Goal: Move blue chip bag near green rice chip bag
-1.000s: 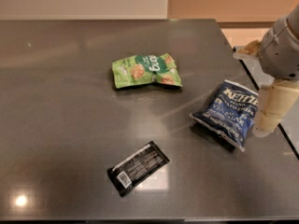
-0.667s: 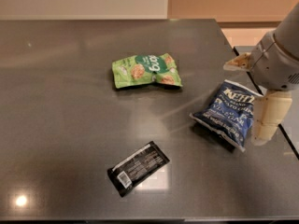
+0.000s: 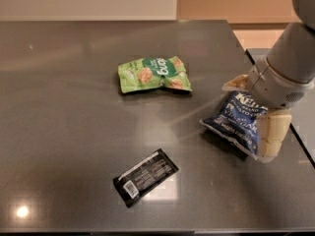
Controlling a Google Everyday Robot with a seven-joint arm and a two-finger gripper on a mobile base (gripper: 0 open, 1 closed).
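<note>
The blue chip bag (image 3: 237,119) is dark navy with white "Kettle" lettering and lies on the dark table (image 3: 64,132) near its right edge. The green rice chip bag (image 3: 153,73) lies further back and to the left, well apart from it. My gripper (image 3: 253,109) hangs from the grey arm at the right, directly over the blue bag's right part. Its cream fingers are spread open. One fingertip (image 3: 236,82) is at the bag's far edge. The other finger (image 3: 270,134) is at its near right edge. The arm hides the bag's upper right corner.
A flat black packet with a barcode (image 3: 145,177) lies at the front centre of the table. The table's right edge (image 3: 295,132) runs just beside the gripper, with a gap and another dark surface beyond it. A light wall stands at the back.
The arm has moved left and lower, so the gripper now straddles the blue bag's right part. None of the bags has moved.
</note>
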